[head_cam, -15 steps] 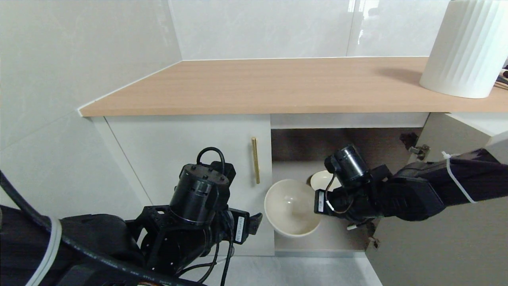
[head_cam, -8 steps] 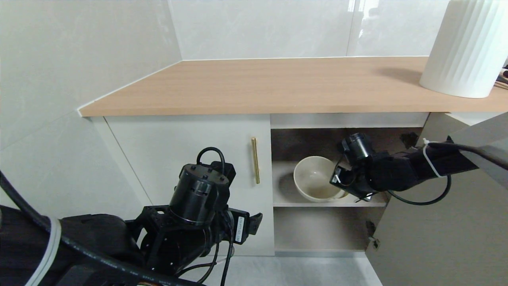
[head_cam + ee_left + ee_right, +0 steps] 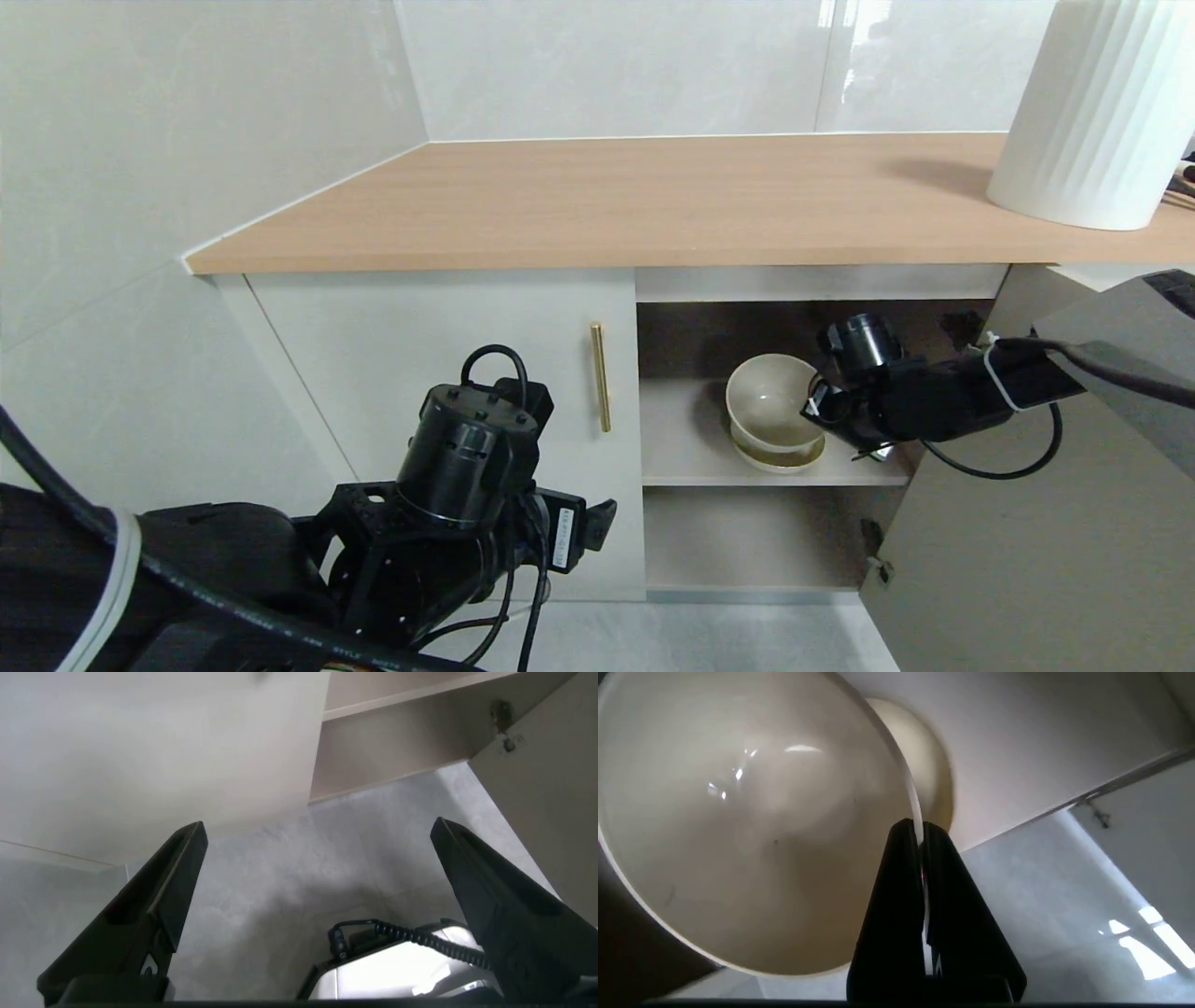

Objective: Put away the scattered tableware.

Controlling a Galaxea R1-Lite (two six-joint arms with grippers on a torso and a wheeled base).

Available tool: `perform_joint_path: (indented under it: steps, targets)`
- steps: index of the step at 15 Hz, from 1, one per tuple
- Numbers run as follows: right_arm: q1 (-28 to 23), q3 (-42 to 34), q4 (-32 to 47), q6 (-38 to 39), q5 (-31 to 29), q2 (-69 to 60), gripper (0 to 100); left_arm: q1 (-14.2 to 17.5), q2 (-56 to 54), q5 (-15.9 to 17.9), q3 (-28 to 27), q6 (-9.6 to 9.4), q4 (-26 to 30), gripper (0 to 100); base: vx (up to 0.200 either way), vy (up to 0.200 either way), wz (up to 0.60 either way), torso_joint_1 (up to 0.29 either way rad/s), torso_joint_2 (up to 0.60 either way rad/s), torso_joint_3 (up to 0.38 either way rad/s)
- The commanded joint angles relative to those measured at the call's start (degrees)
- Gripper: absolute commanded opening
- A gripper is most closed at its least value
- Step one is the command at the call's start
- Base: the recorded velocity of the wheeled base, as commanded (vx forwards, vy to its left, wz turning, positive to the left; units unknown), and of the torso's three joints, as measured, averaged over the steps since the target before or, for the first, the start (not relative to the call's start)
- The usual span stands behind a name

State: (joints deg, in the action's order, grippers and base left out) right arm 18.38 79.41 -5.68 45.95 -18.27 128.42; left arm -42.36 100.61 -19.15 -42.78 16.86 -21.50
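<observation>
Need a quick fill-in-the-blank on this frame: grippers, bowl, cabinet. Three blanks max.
1. The right gripper is shut on the bowl, pinching its ____.
2. The smaller dish beneath the bowl sits on the cabinet's ____ shelf.
3. The left gripper, low beside the closed door, is ____.

Missing words: rim; upper; open.
</observation>
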Motion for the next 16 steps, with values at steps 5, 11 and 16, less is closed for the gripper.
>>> perform_joint_path:
  steps: [5,11,16]
  targets:
    - [-0.9,0.8,0.0,-0.1,-0.1,2.3,0,0.0,-0.1,0.0,0.0,0.02,0.0,100,0.000,0.000,0.00,0.000,0.00,0.000]
    - [-0.9,0.8,0.0,-0.2,-0.1,2.9,0,0.0,-0.1,0.0,0.0,0.02,0.0,100,0.000,0.000,0.00,0.000,0.00,0.000]
    - [-0.8,0.8,0.0,-0.2,-0.1,3.2,0,0.0,-0.1,0.0,0.0,0.02,0.0,100,0.000,0.000,0.00,0.000,0.00,0.000]
